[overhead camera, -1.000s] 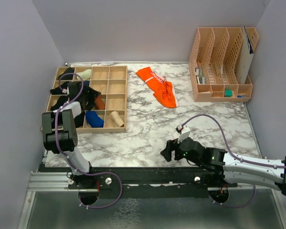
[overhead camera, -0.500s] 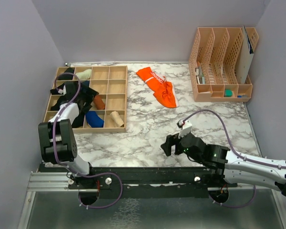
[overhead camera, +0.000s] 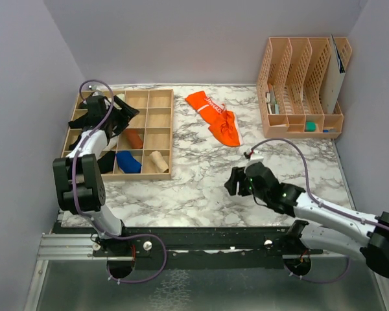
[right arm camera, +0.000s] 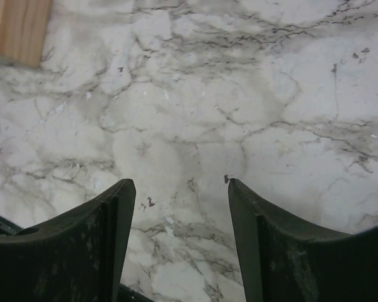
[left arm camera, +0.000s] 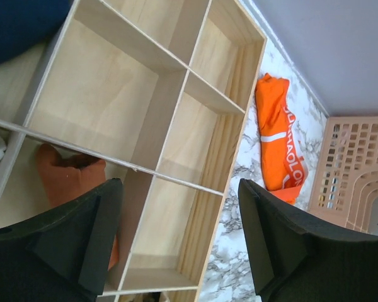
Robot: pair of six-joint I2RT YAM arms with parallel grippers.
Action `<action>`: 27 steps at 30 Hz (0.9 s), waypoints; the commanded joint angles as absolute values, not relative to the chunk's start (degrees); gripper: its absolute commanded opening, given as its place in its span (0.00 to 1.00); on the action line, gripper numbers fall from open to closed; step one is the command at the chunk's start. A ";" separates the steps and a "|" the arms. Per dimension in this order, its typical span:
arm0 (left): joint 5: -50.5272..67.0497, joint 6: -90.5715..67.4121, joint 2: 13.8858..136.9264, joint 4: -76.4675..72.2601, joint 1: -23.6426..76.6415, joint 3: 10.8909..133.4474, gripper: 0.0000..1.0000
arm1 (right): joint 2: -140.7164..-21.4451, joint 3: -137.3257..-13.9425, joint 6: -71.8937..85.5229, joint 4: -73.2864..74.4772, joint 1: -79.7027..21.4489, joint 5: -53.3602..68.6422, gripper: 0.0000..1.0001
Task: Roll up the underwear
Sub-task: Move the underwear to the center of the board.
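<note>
left gripper (left arm camera: 179,242) is hovering over the wooden divider tray (overhead camera: 170,133) at the back left of the marble table (overhead camera: 194,178). its jaws are standing wide apart with nothing between them. the rust-brown underwear (left arm camera: 68,179) is sitting bunched up in one of the tray's middle compartments. in the wrist view it's partly hidden behind one finger (left arm camera: 82,245), and whether the finger is touching it is hard to tell.

the orange underwear (overhead camera: 215,118), the one with the white lettered waistband, is lying loose and unrolled on the marble just right of the tray. it's sitting between the tray and the peach file organizer (overhead camera: 301,84), well apart from both grippers.

right gripper (overhead camera: 234,183) is hanging low over bare marble toward the near middle of the table. its jaws are also spread, with only stone showing in the gap. a blue bundle (overhead camera: 128,162) and a cream roll (overhead camera: 159,160) are sitting in the tray's near row.
</note>
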State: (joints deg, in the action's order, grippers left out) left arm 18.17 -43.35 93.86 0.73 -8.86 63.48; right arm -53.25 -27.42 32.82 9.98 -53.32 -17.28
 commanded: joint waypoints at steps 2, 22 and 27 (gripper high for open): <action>22.59 -37.76 100.22 -1.12 -8.57 66.46 0.78 | -63.57 -33.94 29.76 4.50 -41.34 -0.71 0.64; 20.19 -35.52 98.91 1.32 -8.06 66.92 0.90 | -110.38 -83.66 16.79 18.51 -26.03 -5.62 0.85; 16.65 -33.52 96.39 9.45 -8.08 70.37 0.99 | -118.44 -92.26 14.48 19.44 -24.55 -13.76 0.85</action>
State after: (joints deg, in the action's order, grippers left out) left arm 18.98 -35.86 100.68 3.36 -8.38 66.02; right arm -113.06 -86.11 18.28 13.61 -26.04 -3.97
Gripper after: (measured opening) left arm 0.986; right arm 0.853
